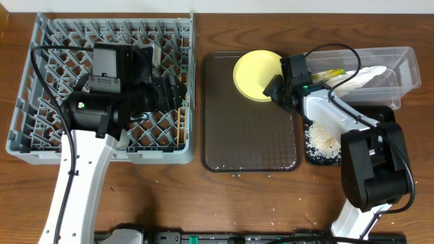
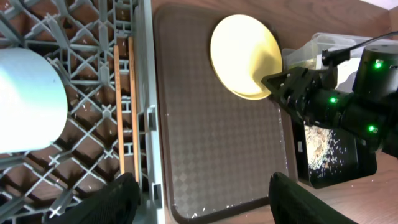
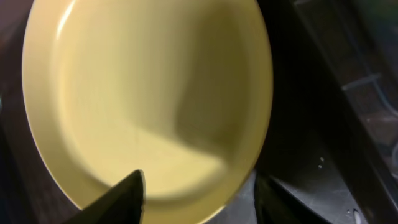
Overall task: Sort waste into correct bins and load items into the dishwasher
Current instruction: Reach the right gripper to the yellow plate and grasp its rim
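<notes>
Straddling the right rim of the yellow plate (image 1: pixel 256 73), the right gripper (image 1: pixel 274 88) has its jaws spread. The plate sits at the far edge of the brown tray (image 1: pixel 251 135) — open tray surface nearer. The left gripper (image 2: pixel 205 199) hangs over the right wall of the rack (image 1: pixel 192 102) — jaws wide apart.

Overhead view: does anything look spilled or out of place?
Yes: rice-like crumbs lie scattered along the right edge of the brown tray, outside the black tray holding the rest.
</notes>
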